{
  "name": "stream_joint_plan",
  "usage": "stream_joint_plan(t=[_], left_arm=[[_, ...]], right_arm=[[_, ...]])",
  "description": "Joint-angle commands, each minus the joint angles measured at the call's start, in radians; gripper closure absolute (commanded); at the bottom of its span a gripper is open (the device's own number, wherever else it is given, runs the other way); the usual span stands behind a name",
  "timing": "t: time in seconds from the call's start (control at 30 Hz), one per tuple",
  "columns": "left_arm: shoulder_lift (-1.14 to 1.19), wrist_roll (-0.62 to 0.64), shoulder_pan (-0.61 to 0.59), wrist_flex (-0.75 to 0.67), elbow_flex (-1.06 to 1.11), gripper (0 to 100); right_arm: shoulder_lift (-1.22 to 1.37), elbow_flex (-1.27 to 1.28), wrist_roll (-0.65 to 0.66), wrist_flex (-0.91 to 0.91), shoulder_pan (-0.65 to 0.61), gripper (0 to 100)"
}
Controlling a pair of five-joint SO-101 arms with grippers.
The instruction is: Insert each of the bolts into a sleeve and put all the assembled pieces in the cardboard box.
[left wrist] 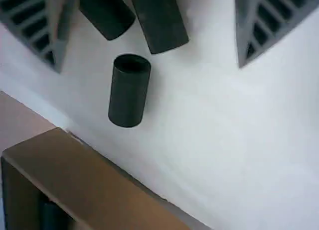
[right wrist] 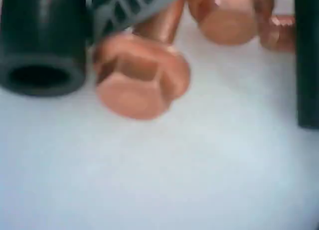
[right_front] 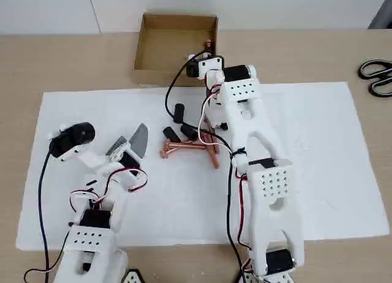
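While the left gripper [right_front: 130, 139] hangs with fingers apart, the right gripper [right_front: 209, 133] sits among the bolts [right_front: 184, 147]. Whether it grips one, I cannot tell.

Box opening: the cardboard box [right_front: 139, 50] is open upward; the right arm [right_front: 245, 105] hangs over its near right corner, and the other part is free.
Pile: bolts [right_front: 184, 147] and two sleeves [right_front: 171, 135] lie close together, partly under the right arm; the left side is open.
Lone sleeve [right_front: 178, 113]: apart from the pile; a black cable [right_front: 167, 96] curves just beside it.
Left gripper [right_front: 130, 139]: jaws spread wide, bare paper [right_front: 92, 105] ahead up to the pile.
Right side: bare paper; scissors [right_front: 376, 75] lie well apart.
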Motion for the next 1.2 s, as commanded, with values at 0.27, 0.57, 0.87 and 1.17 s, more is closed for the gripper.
stream_joint_plan(t=[0.27,0.57,0.87,1.17], left_arm=[[-0.003,0.005,-0.005,-0.025,-0.002,78],[-0.003,0.005,-0.005,-0.025,-0.002,78],[-0.003,0.005,-0.005,-0.023,-0.002,78],[-0.003,-0.052,0.002,0.011,-0.001,78]], right_arm=[[0.004,-0.005,0.008,-0.019,0.018,91.2],[-0.012,-0.009,0.008,0.030,0.088,99.5],[-0.200,-0.074,-0.008,0.166,0.119,99.5],[-0.506,0.273,-0.077,0.165,0.120,99.5]])
